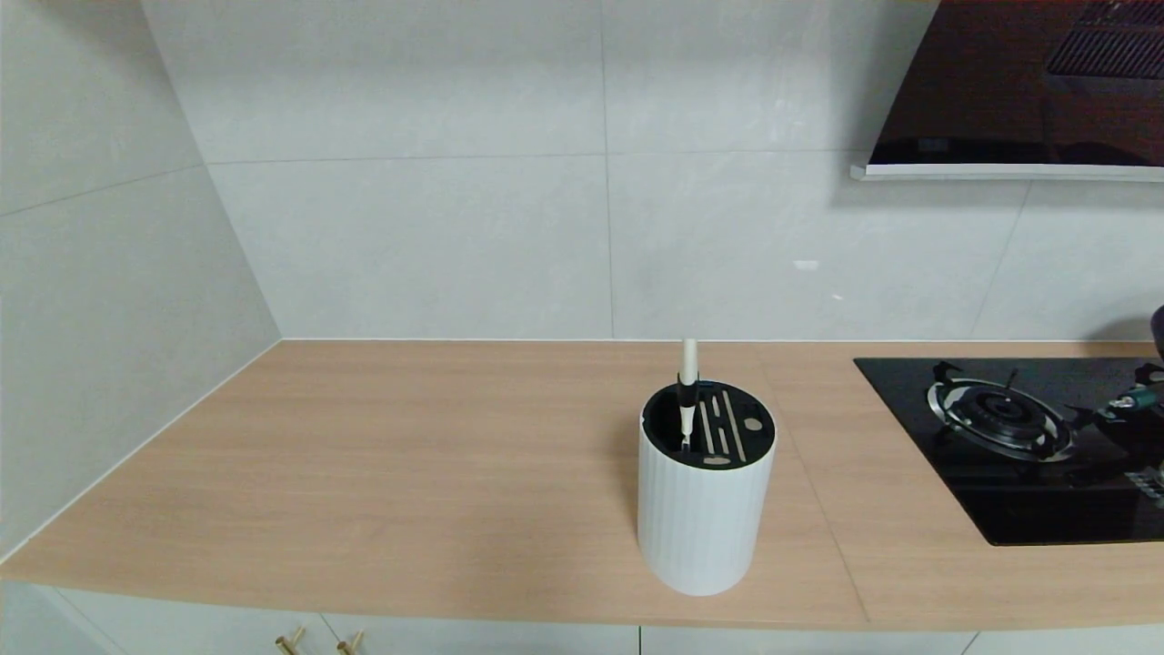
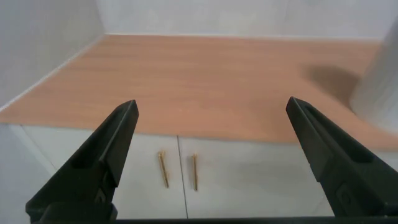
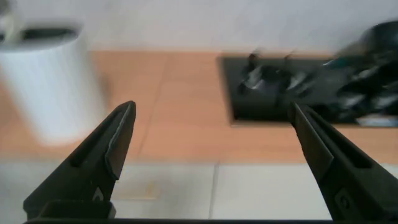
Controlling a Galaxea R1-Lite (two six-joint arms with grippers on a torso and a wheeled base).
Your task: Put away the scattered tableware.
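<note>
- Holder (image 1: 702, 514): a white ribbed cylinder standing upright on the wooden counter (image 1: 409, 473), right of the middle and near the front edge
- Its top is a black insert with several narrow slots and an open pocket on the robot's left side
- Utensil (image 1: 688, 387): one slim piece with a pale handle and a black collar stands nearly upright in that open pocket, its handle rising above the rim; its lower end is hidden inside
- Hob (image 1: 1009, 455): black glass set into the counter to the right of the holder and well apart from it, with a round burner (image 1: 998, 414) on it
- Hood (image 1: 1018, 91): dark, on the tiled wall above the hob
- Left gripper (image 2: 210, 106): fingers spread wide with nothing between them; it hangs in front of the counter's front edge, facing the white cabinet doors with two gold handles (image 2: 163, 169); the holder (image 2: 379, 87) is a blur off to one side
- Right gripper (image 3: 211, 107): fingers also wide apart and empty, in front of the counter edge, with the holder (image 3: 50, 81) seen beyond one finger and the hob (image 3: 298, 87) beyond the other
</note>
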